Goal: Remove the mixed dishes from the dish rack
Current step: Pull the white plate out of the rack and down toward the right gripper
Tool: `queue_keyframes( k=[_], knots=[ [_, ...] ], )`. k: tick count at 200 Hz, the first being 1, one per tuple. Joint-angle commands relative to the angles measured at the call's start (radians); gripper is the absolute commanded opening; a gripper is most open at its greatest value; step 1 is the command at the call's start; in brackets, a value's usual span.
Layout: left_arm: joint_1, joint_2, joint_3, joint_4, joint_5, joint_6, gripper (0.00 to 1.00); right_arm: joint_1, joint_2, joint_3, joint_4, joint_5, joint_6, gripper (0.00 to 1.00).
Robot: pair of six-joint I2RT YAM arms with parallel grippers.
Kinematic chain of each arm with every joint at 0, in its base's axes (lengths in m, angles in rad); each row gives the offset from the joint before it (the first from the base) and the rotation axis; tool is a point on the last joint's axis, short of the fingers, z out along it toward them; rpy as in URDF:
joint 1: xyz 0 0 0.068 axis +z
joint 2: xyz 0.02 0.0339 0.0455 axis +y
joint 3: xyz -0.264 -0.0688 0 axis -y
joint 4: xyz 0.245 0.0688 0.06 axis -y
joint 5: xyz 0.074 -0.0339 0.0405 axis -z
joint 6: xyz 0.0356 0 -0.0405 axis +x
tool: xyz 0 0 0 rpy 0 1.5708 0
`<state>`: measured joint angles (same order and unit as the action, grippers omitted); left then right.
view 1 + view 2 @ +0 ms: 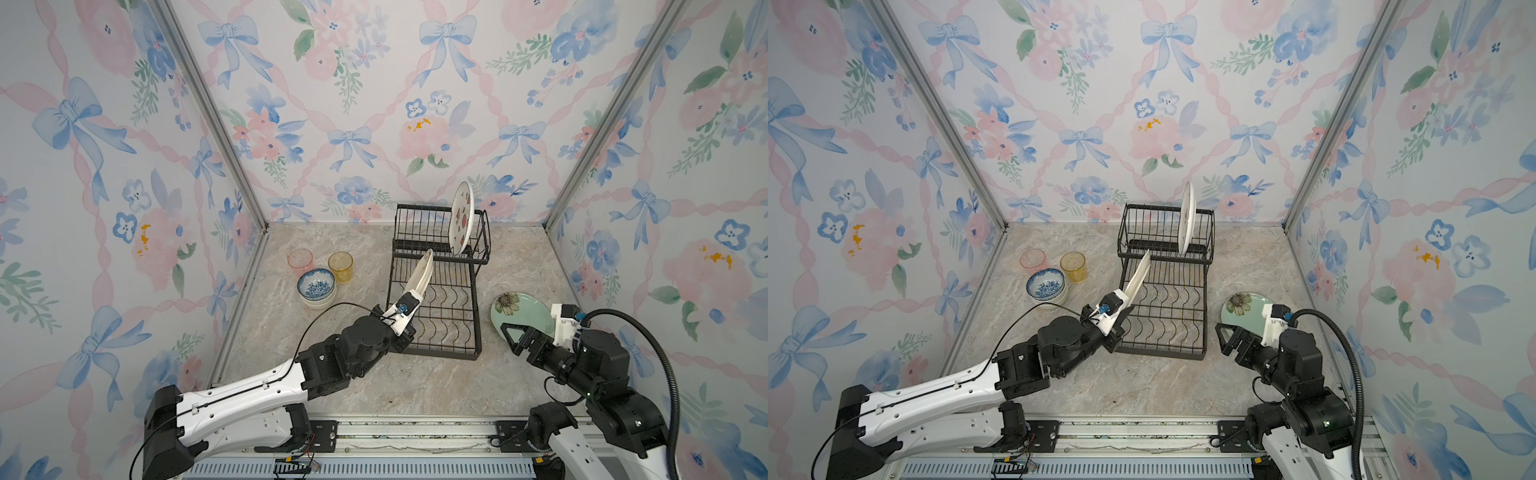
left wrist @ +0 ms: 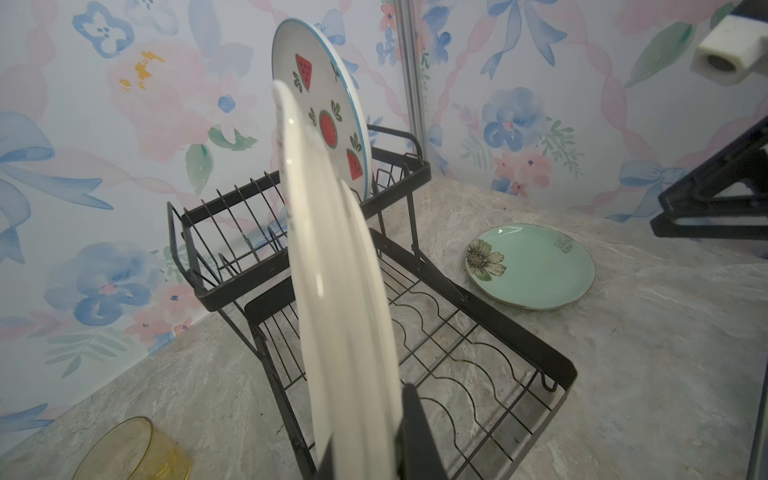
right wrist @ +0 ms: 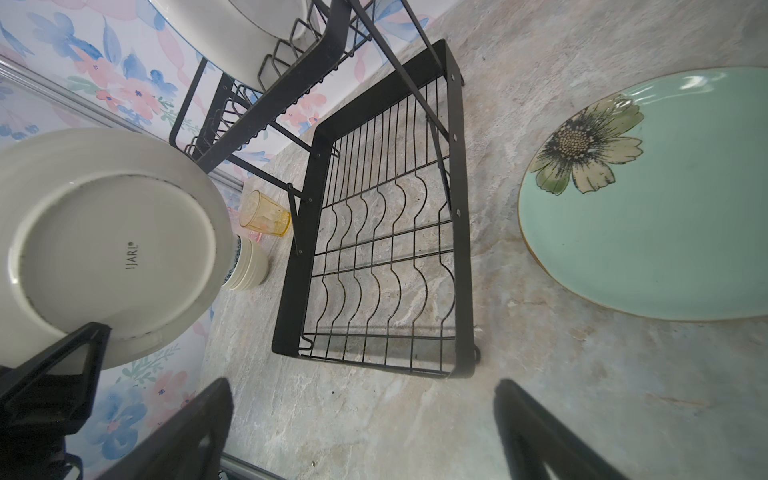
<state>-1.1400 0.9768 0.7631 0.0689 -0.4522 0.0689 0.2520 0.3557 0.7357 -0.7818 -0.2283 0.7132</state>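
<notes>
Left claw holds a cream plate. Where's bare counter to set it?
Bare counter: front strip between dish rack and rail; back right corner behind the mint plate. Crowded: back left, with pink tumbler, amber tumbler and bowl stack; right of the rack, mint plate plus open right claw.

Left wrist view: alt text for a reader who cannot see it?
The left end effector grips a cream plate by its rim, edge-on, in front of the black dish rack. A watermelon plate stands upright in the upper shelf; a mint-green flower plate lies flat on the table beside the rack.
</notes>
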Motion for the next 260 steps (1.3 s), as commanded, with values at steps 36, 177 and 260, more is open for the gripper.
queue_keyframes(
  k=[36,177,260],
  knots=[
    [-0.021,0.02,-0.014,0.104,-0.031,0.084,0.0,0.013,0.031,0.019,-0.001,-0.031,0.114,0.99],
    [-0.164,0.256,-0.035,0.281,-0.153,0.211,0.0,0.146,0.166,-0.043,0.238,0.042,0.312,1.0],
    [-0.217,0.339,-0.035,0.386,-0.192,0.287,0.0,0.209,0.231,-0.013,0.269,0.081,0.4,1.0]
  ],
)
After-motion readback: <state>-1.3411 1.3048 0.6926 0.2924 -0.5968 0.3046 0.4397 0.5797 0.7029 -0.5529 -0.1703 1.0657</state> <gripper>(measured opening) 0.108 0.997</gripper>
